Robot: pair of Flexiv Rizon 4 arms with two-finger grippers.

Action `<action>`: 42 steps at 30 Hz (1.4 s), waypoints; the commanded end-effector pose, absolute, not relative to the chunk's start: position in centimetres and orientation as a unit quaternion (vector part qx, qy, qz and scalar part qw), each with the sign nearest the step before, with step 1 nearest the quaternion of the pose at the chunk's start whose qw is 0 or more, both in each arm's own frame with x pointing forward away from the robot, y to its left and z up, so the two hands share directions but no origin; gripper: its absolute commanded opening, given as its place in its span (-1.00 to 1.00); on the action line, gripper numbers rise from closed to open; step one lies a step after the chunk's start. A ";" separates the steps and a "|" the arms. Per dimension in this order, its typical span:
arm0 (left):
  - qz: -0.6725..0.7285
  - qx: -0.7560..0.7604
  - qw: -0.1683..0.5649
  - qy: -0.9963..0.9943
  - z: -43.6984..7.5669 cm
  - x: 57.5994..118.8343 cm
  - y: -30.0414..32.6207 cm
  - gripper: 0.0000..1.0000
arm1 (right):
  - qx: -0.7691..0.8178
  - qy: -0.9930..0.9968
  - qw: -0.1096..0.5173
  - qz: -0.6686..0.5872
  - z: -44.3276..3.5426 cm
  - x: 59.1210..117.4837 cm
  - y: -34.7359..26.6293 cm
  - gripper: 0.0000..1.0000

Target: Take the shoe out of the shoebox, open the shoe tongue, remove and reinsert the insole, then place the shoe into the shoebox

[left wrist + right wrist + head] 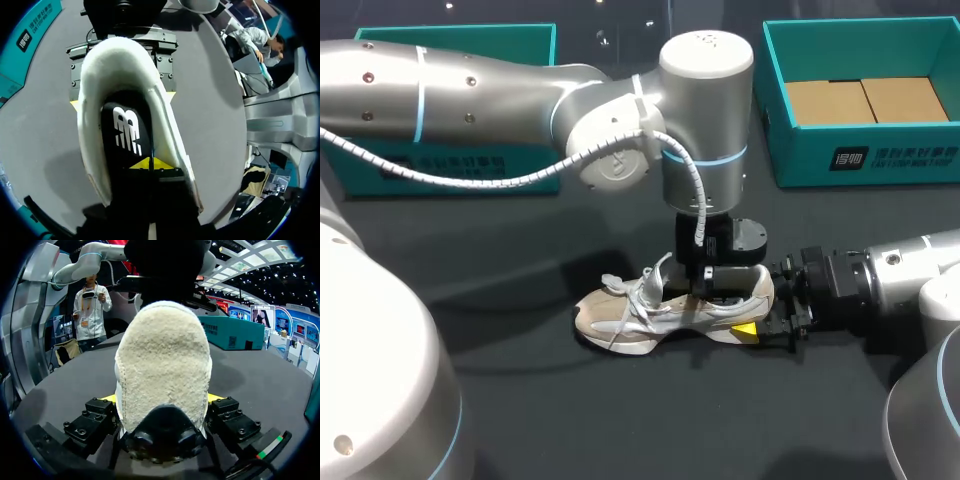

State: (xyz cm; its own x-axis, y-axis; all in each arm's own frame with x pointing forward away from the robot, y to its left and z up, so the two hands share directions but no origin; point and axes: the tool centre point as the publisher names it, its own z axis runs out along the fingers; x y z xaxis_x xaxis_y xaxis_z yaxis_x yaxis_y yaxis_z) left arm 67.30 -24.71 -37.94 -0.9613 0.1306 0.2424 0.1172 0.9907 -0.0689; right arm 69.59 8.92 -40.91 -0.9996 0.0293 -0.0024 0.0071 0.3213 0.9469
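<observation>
— How do the arms stand?
— The left pincer [705, 288] comes in past the middle and points straight down into the shoe [650, 315], with its yellow tips together over the black insole [127, 135]. The right pincer [760, 325] lies low, clamped on the heel from both sides.
— Any room?
— There is open bench [520, 400] ahead of the toe. The left box [450, 110] and the right box [860, 150] sit well back.
— And the shoe?
— It stands on its sole mid-bench, lying lengthwise across, toe toward my left
</observation>
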 end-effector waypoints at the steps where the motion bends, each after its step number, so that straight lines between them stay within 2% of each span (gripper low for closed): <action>1: 0.030 -0.065 0.108 -0.992 -38.4 66.6 -24.5 -1.00 | 0.012 0.814 0.010 0.581 -40.8 69.5 8.9 -1.00; 2: 0.030 -0.064 0.105 -0.992 -38.5 66.5 -24.5 -0.81 | 0.012 0.814 0.010 0.581 -40.8 69.5 8.9 -1.00; 4: 0.029 -0.059 0.096 -0.993 -38.6 66.5 -24.5 -0.72 | 0.012 0.814 0.010 0.581 -40.8 69.5 8.9 -1.00; 6: 0.025 -0.060 0.092 -0.994 -38.8 66.5 -24.6 -0.52 | 0.012 0.814 0.010 0.581 -40.8 69.5 8.9 -1.00; 21: 0.003 -0.077 0.058 -0.995 -41.3 66.9 -25.3 -0.25 | 0.012 0.814 0.010 0.581 -40.8 69.5 8.9 -1.00; 28: -0.019 -0.047 0.002 -0.999 -43.0 67.8 -25.5 -0.29 | 0.012 0.814 0.010 0.581 -40.8 69.5 8.9 -1.00; 31: -0.027 -0.031 -0.002 -0.999 -43.5 68.7 -25.4 -0.43 | 0.012 0.814 0.010 0.581 -40.8 69.5 8.9 -1.00; 32: -0.030 -0.024 -0.008 -0.999 -43.7 69.0 -25.2 -0.50 | 0.012 0.814 0.010 0.581 -40.8 69.5 8.9 -1.00; 35: -0.032 -0.009 -0.010 -0.999 -43.8 69.9 -24.7 -0.95 | 0.012 0.814 0.010 0.581 -40.8 69.5 8.9 -1.00; 36: -0.030 -0.005 -0.009 -0.999 -43.7 70.1 -24.5 -1.00 | 0.012 0.814 0.010 0.581 -40.8 69.5 8.9 -1.00; 42: -0.005 0.008 0.002 -1.000 -42.4 70.3 -23.2 -1.00 | 0.012 0.814 0.010 0.581 -40.8 69.5 8.9 -1.00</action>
State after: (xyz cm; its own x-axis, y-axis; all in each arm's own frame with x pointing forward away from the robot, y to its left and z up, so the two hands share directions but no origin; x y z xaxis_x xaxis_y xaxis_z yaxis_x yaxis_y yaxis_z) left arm 69.13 -24.52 -40.07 -0.9998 -0.0160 -0.0079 -0.0163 0.9987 0.0476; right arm 69.67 8.90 -41.00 -0.9996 0.0299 -0.0021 0.0076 0.3212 0.9470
